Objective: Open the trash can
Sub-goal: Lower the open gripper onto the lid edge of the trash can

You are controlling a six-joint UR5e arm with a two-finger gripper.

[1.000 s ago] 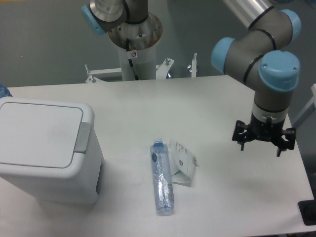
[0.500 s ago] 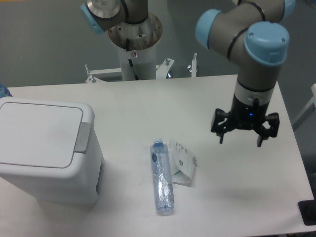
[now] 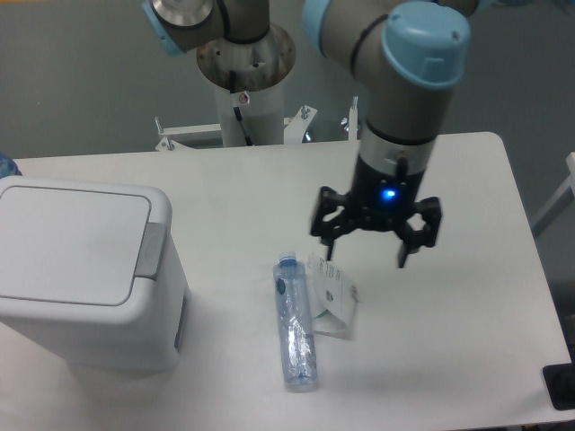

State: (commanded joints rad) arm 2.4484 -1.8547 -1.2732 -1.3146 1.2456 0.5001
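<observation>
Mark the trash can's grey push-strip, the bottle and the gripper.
grey push-strip (image 3: 150,250), fixed camera, middle of the strip
bottle (image 3: 295,328), fixed camera, mid-body
gripper (image 3: 370,246), fixed camera, midway between the fingertips; jaws spread open

The boxy white plastic trash can (image 3: 85,269) carries a grey push-strip (image 3: 150,250). A clear plastic bottle (image 3: 295,325) has a blue cap, beside a white printed wrapper (image 3: 331,294).

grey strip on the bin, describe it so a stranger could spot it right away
Find the trash can, the big white box at the table's left end. Along the right edge of its flat lid runs the grey push-strip, the only grey patch on it.
</observation>
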